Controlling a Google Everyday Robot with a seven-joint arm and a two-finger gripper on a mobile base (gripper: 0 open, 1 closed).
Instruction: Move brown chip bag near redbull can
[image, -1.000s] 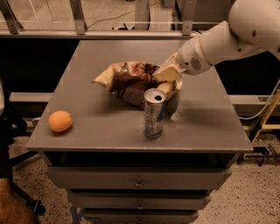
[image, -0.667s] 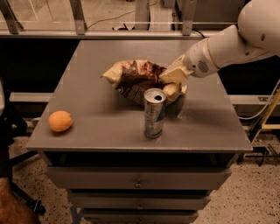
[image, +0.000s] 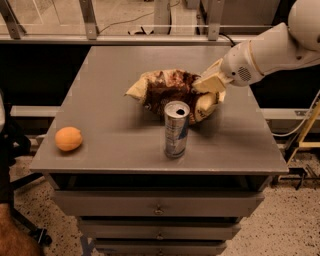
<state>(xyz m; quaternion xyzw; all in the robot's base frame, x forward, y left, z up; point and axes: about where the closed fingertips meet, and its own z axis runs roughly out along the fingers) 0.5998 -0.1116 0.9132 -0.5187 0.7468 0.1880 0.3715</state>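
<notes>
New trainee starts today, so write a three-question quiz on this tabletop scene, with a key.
1. True or false: the small round orange fruit lies near the left front edge of the grey table, apart from the tall slim silver-and-blue can.
2. Where is the robot's end effector? A: over the fruit. B: at the right end of the wrinkly dark-brown chip bag. C: on the can's top.
3. Fill in: seen from the camera, the bag lies just ___ the can.
Key: 1 true; 2 B; 3 behind.
</notes>
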